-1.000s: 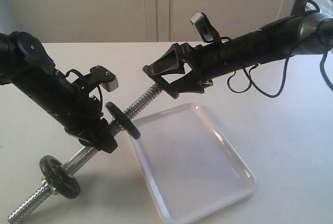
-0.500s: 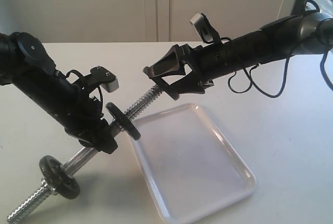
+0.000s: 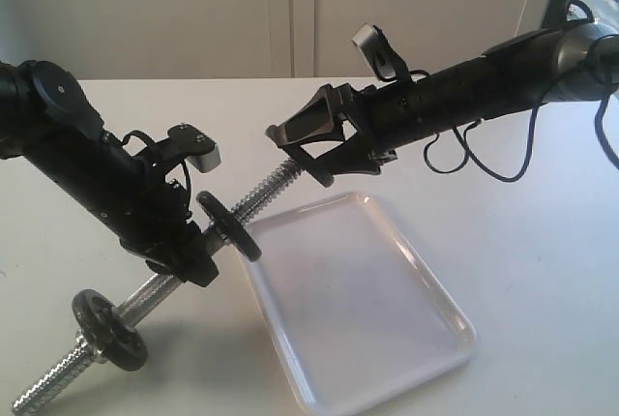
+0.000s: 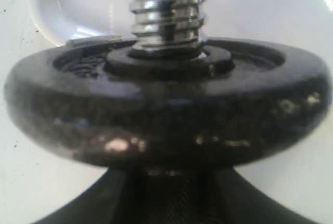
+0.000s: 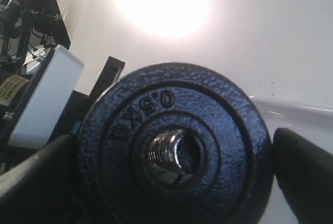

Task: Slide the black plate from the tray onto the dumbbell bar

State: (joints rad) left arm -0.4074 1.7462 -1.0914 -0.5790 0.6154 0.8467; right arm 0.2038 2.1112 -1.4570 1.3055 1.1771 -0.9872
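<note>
Nothing has visibly shifted in the last second. Your left gripper (image 3: 191, 259), at lower left, stays clamped on the dumbbell bar (image 3: 263, 189). The black plate (image 3: 229, 225) sits at the bar's upper tip, not yet slid down, off the tray (image 3: 387, 329). Your right gripper (image 3: 293, 153), at upper centre, holds the plate between its jaws at the threaded tip. Slide it down along the bar's line, and keep the bar tilted.
</note>
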